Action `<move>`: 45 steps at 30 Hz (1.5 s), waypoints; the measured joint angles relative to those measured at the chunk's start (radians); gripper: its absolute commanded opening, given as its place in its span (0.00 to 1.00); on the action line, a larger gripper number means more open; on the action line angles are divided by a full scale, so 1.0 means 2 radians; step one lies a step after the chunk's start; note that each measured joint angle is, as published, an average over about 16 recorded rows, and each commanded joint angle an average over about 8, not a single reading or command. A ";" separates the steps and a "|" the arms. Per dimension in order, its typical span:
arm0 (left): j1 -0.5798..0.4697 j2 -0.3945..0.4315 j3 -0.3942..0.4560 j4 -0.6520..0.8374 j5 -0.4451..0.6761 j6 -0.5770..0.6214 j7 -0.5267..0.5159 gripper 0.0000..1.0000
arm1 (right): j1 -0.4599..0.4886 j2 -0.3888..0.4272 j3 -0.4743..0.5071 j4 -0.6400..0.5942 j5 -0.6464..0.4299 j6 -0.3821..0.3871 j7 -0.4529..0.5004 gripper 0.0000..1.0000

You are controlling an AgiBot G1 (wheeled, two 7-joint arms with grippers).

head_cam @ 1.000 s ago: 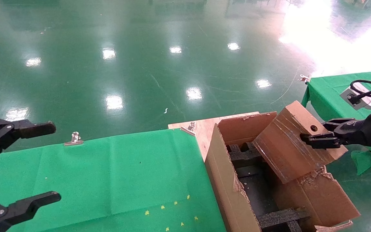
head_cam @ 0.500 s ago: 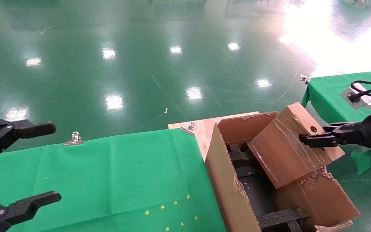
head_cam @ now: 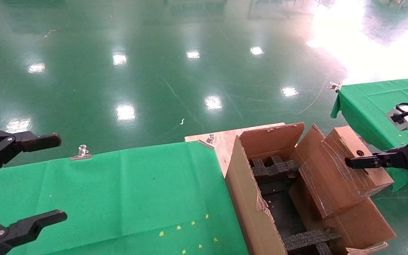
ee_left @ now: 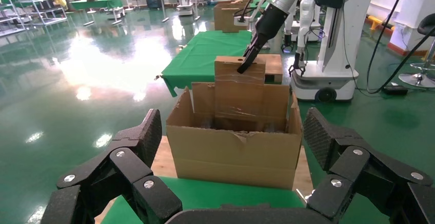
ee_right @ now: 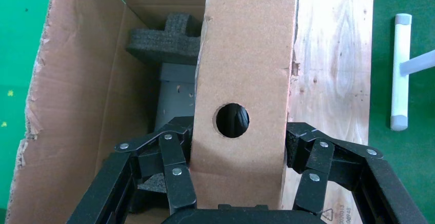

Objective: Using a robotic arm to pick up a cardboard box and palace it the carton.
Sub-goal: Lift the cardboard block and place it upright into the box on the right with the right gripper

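Placing step now: my right gripper has its jaws clamped on the cardboard box, half inside the carton, left gripper parked with jaws apart, so next I'd lower and release.

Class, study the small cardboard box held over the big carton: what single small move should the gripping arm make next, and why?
Probably lower it a little further. The right gripper is shut on the cardboard box, which stands tilted, its lower end inside the carton against the right wall, its upper part above the rim. The black foam inserts lie below. The left gripper waits open over the green table.
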 measured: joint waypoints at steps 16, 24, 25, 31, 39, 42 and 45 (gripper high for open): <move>0.000 0.000 0.000 0.000 0.000 0.000 0.000 1.00 | -0.053 0.002 -0.019 0.046 0.005 0.075 0.022 0.00; 0.000 0.000 0.000 0.000 0.000 0.000 0.000 1.00 | -0.088 -0.010 -0.026 0.051 0.019 0.117 0.022 0.00; 0.000 0.000 0.000 0.000 0.000 0.000 0.000 1.00 | -0.093 -0.012 -0.026 0.051 0.021 0.122 0.021 0.00; 0.000 0.000 0.000 0.000 0.000 0.000 0.000 1.00 | -0.122 -0.028 -0.029 0.043 0.037 0.149 0.017 0.00; 0.000 0.000 0.000 0.000 0.000 0.000 0.000 1.00 | -0.159 -0.056 -0.030 0.021 0.061 0.177 0.007 0.00; 0.000 0.000 0.000 0.000 0.000 0.000 0.000 1.00 | -0.172 -0.067 -0.030 0.010 0.069 0.185 0.002 0.00; 0.000 0.000 0.000 0.000 0.000 0.000 0.000 1.00 | -0.184 -0.079 -0.030 -0.002 0.075 0.192 -0.004 0.00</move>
